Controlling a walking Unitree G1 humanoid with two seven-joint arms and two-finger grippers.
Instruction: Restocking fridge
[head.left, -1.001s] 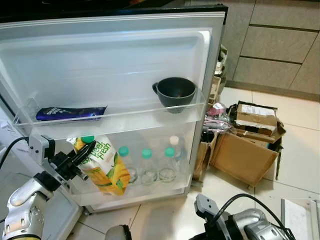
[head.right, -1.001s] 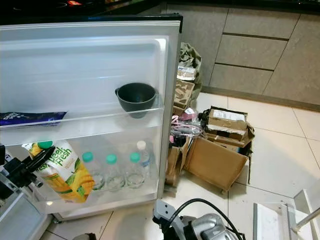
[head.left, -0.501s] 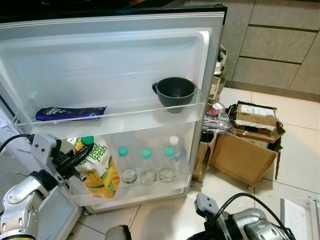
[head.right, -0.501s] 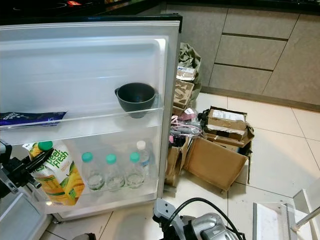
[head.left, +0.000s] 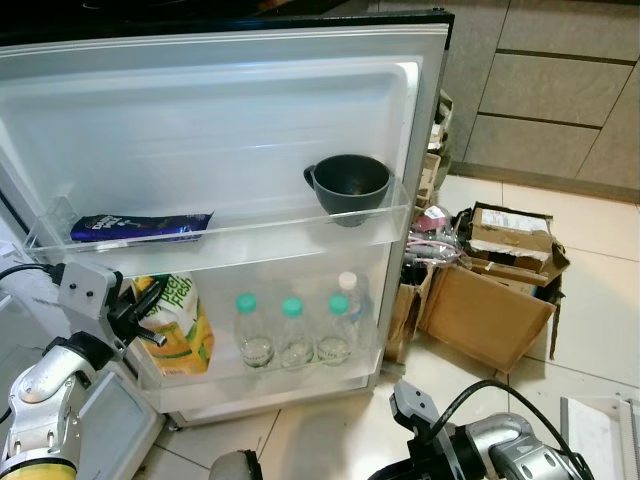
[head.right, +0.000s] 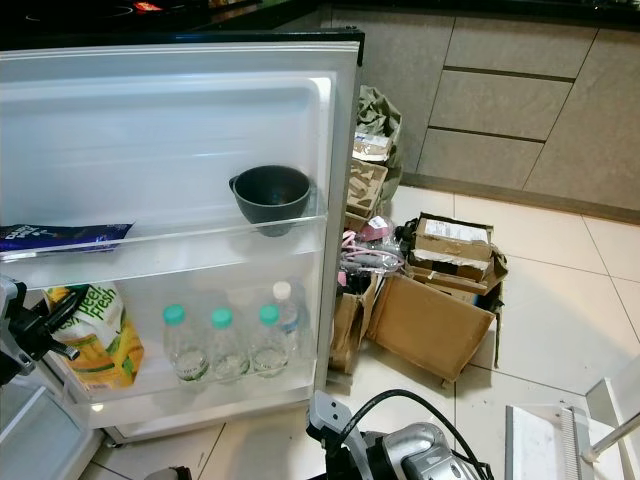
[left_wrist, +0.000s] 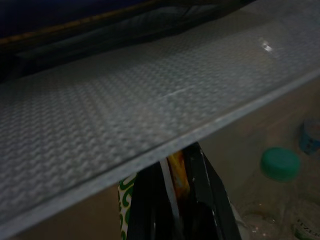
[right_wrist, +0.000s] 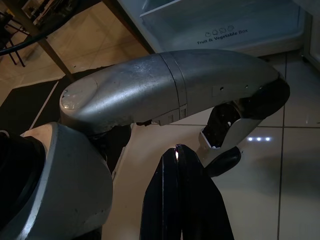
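Juice carton (head.left: 178, 330) (left gripper (head.left: 140, 312) clamped) beside bottles (head.left: 293, 328) in lower door bin (head.left: 300, 372)

Left gripper (head.left: 140, 322) has set the tilted juice carton (head.left: 176, 335) upright in the door shelf (head.left: 300, 385)

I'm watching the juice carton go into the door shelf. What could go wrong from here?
The juice carton stands in the lower door shelf with the left gripper shut on it; pulling away before letting go might tip it out. Four water bottles stand close beside it, so a sideways nudge may knock them.
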